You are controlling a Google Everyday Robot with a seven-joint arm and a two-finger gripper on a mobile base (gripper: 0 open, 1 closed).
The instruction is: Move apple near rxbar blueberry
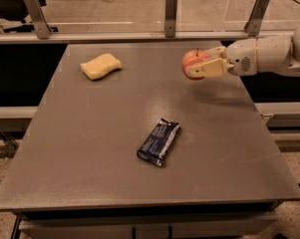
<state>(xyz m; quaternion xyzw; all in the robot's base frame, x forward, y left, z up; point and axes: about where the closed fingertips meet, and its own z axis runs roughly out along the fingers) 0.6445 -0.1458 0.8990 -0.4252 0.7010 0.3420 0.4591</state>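
Over the grey worktop (99, 133), upper right of the frame, holds the apple (192, 59) pinched in the hand (202, 63), well apart from the rxbar blueberry (159, 142) at lower centre; may slip loose in transit and roll off the edge.

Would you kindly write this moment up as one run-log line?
gripper: shut on apple, held above table, right rear | rxbar blueberry: lying flat, centre-front | sponge: left rear | placement: not yet done
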